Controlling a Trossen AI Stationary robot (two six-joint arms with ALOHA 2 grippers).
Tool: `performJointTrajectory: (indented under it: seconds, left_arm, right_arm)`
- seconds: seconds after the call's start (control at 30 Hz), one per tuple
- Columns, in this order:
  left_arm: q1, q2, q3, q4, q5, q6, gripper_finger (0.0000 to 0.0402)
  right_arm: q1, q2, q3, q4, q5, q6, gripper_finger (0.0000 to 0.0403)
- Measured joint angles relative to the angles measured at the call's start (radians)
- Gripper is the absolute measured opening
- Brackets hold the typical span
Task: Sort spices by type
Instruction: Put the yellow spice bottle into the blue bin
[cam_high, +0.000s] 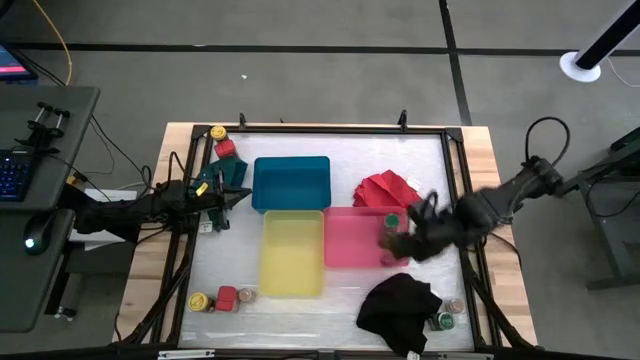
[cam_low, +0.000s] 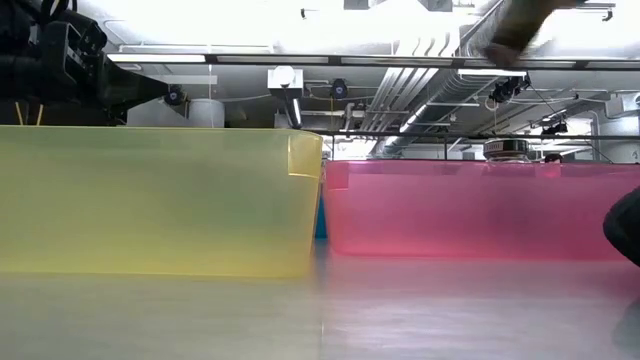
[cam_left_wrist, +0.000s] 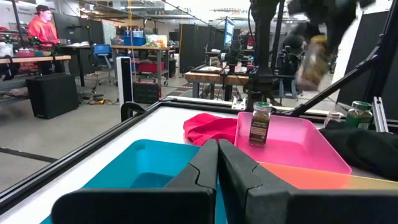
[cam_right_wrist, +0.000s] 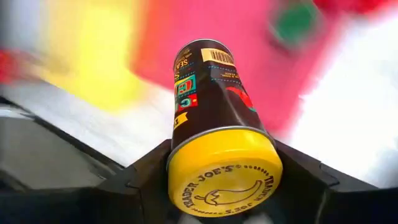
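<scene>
My right gripper (cam_high: 412, 238) hangs over the near right part of the pink tray (cam_high: 345, 250), and its fingers pinch a dark jar with a round yellow lid (cam_right_wrist: 225, 171); in my right wrist view the lid faces the camera and the jar's body points away, toward the blurred yellow and pink below. My left gripper (cam_high: 232, 197) sits at the left side of the table, just beside the blue tray (cam_high: 291, 183), with its two fingers pressed together and nothing between them. A green-lidded jar (cam_left_wrist: 260, 124) stands upright inside the pink tray, near its far edge, close to a crumpled red cloth (cam_high: 385, 188). Other spices are spread around: a cluster at the table's far left corner (cam_high: 222, 142), three jars in a row at the near left corner (cam_high: 222, 298), and a couple at the near right (cam_high: 449, 313) beside a black cloth (cam_high: 400, 308). The yellow tray (cam_high: 292, 255) lies touching the pink one, and I cannot see anything inside it.
</scene>
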Motion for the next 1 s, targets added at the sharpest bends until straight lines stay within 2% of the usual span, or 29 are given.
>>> performJointTrajectory:
  seconds: [0.1,0.23,0.43,0.63,0.83,1.0]
  left_arm:
    - [0.000,0.000,0.000,0.000,0.000,0.000,0.0000]
    - [0.000,0.000,0.000,0.000,0.000,0.000,0.0000]
    - [0.000,0.000,0.000,0.000,0.000,0.000,0.0000]
    - [0.000,0.000,0.000,0.000,0.000,0.000,0.0000]
    - [0.000,0.000,0.000,0.000,0.000,0.000,0.0000]
    - [0.000,0.000,0.000,0.000,0.000,0.000,0.0000]
  right_arm:
    - [-0.128,0.064,0.064,0.115,0.017,-0.210,0.0218]
    - [-0.308,0.217,0.179,0.219,-0.056,-0.535,0.0218]
    - [-0.521,0.517,0.479,0.189,-0.132,-0.999,0.0218]
    - [-0.654,0.776,0.785,0.088,-0.131,-1.293,0.0218]
    - [-0.742,0.835,0.664,0.184,-0.125,-1.337,0.0218]
    - [-0.770,0.885,0.654,0.197,-0.082,-1.373,0.0218]
